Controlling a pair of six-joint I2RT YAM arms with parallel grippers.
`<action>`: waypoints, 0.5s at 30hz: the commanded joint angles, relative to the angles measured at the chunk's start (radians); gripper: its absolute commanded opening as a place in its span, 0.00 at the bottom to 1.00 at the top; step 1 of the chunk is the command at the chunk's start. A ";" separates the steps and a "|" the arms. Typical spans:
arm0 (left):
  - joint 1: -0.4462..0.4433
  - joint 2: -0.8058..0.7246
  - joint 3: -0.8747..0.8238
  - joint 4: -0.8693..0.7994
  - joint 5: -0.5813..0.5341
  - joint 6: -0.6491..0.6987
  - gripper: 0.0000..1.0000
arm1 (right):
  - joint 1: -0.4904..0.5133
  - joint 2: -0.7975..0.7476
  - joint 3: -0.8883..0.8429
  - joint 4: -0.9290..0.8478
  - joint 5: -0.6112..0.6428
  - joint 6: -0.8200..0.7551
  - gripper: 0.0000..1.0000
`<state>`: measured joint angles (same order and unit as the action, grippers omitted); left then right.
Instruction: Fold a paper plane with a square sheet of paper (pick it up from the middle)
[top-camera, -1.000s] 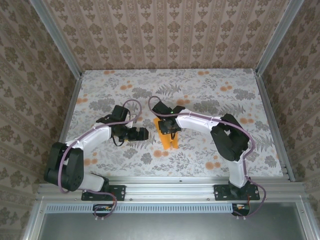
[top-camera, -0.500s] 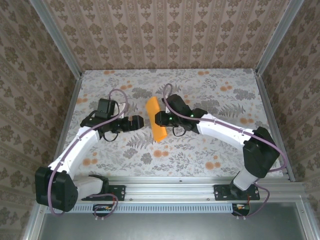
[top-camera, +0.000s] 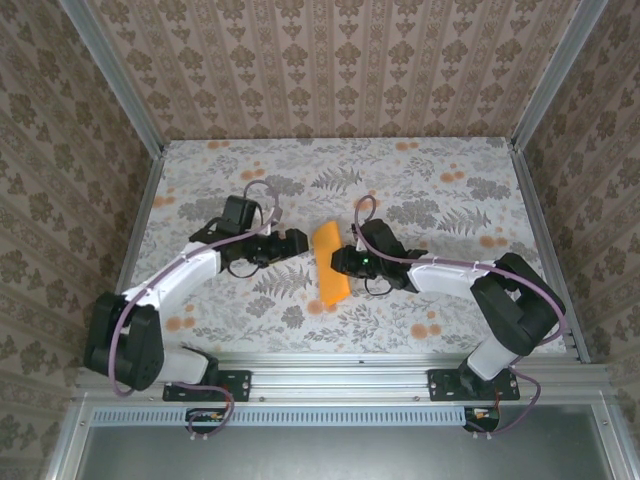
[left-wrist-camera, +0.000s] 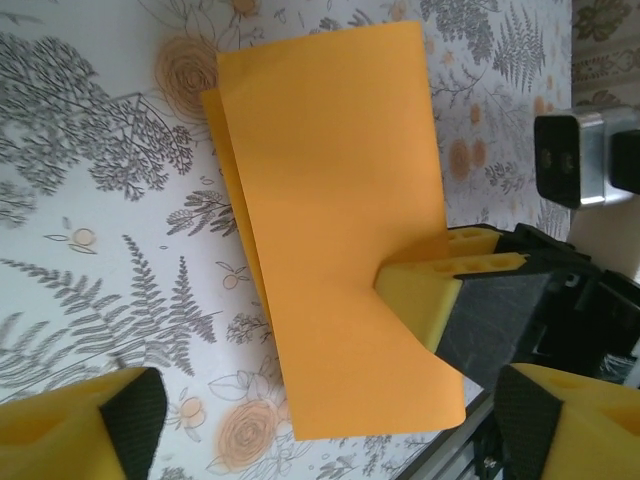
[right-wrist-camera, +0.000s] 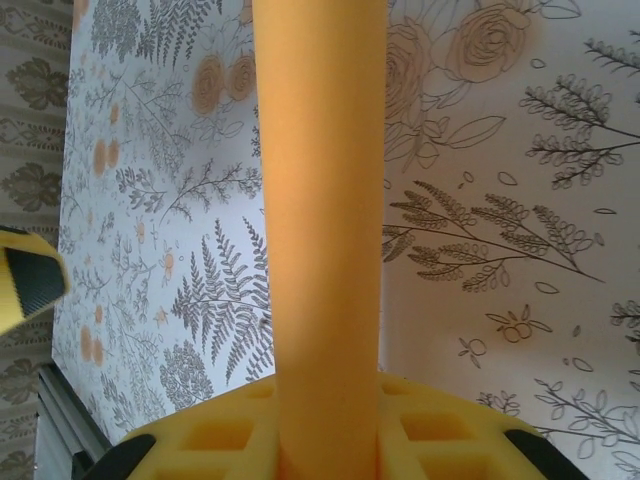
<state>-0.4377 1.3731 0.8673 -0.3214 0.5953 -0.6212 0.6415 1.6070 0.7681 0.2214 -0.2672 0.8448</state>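
The square sheet of paper (top-camera: 330, 262) is bright orange and doubled over into a rectangle, held off the flowered table (top-camera: 450, 180). My right gripper (top-camera: 346, 263) is shut on its right edge. In the left wrist view the sheet (left-wrist-camera: 330, 200) hangs broadside, with one right yellow finger (left-wrist-camera: 425, 295) pressed on it. In the right wrist view it (right-wrist-camera: 325, 200) rises edge-on from my right gripper (right-wrist-camera: 330, 445). My left gripper (top-camera: 297, 243) stands open just left of the paper, apart from it, its fingertips (left-wrist-camera: 100, 415) at the frame's bottom corners. The paper plane is out of view.
The aluminium rail (top-camera: 340, 378) runs along the table's near edge, with patterned walls (top-camera: 330, 60) on the other three sides. Both arms meet at mid-table. A left yellow fingertip (right-wrist-camera: 25, 275) shows at the left of the right wrist view.
The right gripper swung the folded sheet up and left, then back toward the near right. The left gripper moved up and right, close to the paper, and its jaws narrowed slightly.
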 joint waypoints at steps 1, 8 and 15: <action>-0.050 0.046 -0.007 0.096 -0.005 -0.065 0.83 | -0.017 0.024 -0.035 0.063 -0.033 0.008 0.25; -0.118 0.172 0.008 0.163 -0.057 -0.124 0.58 | -0.037 0.066 -0.103 0.156 -0.068 0.036 0.26; -0.171 0.270 0.024 0.209 -0.104 -0.160 0.43 | -0.057 0.082 -0.136 0.192 -0.083 0.044 0.27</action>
<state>-0.5976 1.6199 0.8692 -0.1600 0.5194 -0.7506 0.5968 1.6779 0.6468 0.3637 -0.3248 0.8719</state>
